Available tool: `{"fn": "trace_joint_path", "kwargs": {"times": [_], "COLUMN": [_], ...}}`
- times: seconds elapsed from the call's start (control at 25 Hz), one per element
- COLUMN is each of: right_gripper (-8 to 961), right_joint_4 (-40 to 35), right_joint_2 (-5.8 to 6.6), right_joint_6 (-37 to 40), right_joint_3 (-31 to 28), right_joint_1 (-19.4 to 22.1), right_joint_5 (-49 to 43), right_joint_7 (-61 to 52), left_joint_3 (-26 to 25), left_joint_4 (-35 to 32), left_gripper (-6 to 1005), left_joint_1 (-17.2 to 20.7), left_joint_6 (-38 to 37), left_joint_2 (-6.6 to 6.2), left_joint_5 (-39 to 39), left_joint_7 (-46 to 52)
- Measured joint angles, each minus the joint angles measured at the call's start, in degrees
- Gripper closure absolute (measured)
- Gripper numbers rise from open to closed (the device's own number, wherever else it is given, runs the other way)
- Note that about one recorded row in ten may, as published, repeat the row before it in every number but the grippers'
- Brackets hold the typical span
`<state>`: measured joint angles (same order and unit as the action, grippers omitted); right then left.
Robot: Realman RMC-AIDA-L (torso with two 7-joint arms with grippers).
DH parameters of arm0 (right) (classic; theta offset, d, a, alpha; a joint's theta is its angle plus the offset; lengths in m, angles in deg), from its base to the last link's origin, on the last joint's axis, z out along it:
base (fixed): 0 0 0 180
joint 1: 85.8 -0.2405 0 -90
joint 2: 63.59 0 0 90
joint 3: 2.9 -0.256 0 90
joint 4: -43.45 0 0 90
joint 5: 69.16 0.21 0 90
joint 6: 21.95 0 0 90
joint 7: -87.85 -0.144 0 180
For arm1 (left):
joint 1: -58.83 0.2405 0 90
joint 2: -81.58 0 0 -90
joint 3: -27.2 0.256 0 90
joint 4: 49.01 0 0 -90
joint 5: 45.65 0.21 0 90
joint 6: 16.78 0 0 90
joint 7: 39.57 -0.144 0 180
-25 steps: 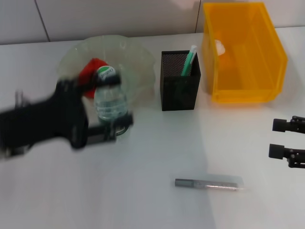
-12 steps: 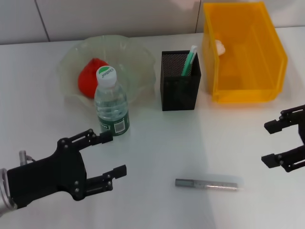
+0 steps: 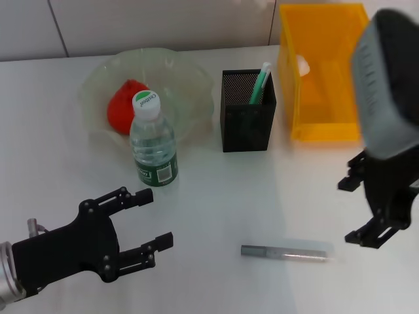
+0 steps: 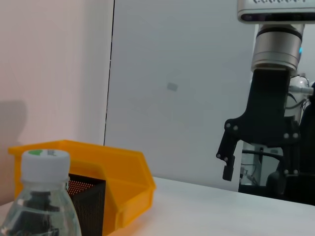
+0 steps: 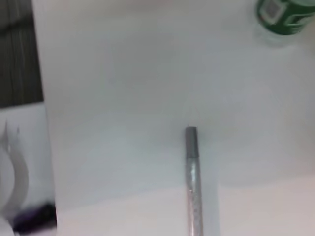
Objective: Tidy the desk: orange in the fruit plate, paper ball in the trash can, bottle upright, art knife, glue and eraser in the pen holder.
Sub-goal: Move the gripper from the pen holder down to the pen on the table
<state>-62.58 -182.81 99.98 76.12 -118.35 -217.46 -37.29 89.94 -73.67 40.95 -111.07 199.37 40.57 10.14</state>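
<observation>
The bottle [image 3: 152,140] stands upright in front of the fruit plate [image 3: 190,78], which holds the orange [image 3: 124,104]. My left gripper [image 3: 155,216] hovers open, near and to the left of the bottle, holding nothing. The grey art knife [image 3: 285,252] lies flat on the table; in the right wrist view the art knife [image 5: 193,182] is below the camera. My right gripper [image 3: 350,210] hangs open just right of the knife. The paper ball [image 3: 302,64] lies in the yellow trash can [image 3: 327,124]. A green stick [image 3: 260,84] stands in the black pen holder [image 3: 245,124]; whether it is the glue is unclear. The eraser is out of view.
The pen holder stands between the plate and the trash can along the far side. The right arm's grey wrist [image 3: 386,78] covers the trash can's right part. In the left wrist view, the bottle [image 4: 42,196] stands close by, with the yellow bin [image 4: 123,182] behind it.
My left gripper came down near the bottle, open. My right arm swung in from the right edge toward the knife, its wrist rising into view.
</observation>
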Motion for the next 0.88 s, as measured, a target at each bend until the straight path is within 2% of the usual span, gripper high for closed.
{"fn": "trace_joint_path", "kwargs": {"times": [0.2,0.64,0.88], "right_gripper": [176,188,200], "right_joint_4": [0.94,12.39,15.29], "right_joint_2": [-0.10,-0.31,-0.31], "right_joint_6": [-1.94,-11.35,-14.80], "right_joint_3": [7.23,17.90,21.66], "right_joint_1": [-1.30,-1.36,-1.45], "right_joint_5": [-3.33,-3.97,-4.00], "right_joint_7": [-1.28,-5.93,-8.81], "left_joint_3": [0.01,0.34,0.37], "left_joint_4": [0.04,0.07,0.97], "left_gripper": [223,223,225], "left_joint_1": [0.00,-0.16,-0.45], "left_joint_6": [1.15,2.16,2.58], "left_joint_2": [0.13,0.16,0.16], "left_joint_5": [0.00,-0.01,-0.01], "left_joint_7": [0.26,0.68,0.69]}}
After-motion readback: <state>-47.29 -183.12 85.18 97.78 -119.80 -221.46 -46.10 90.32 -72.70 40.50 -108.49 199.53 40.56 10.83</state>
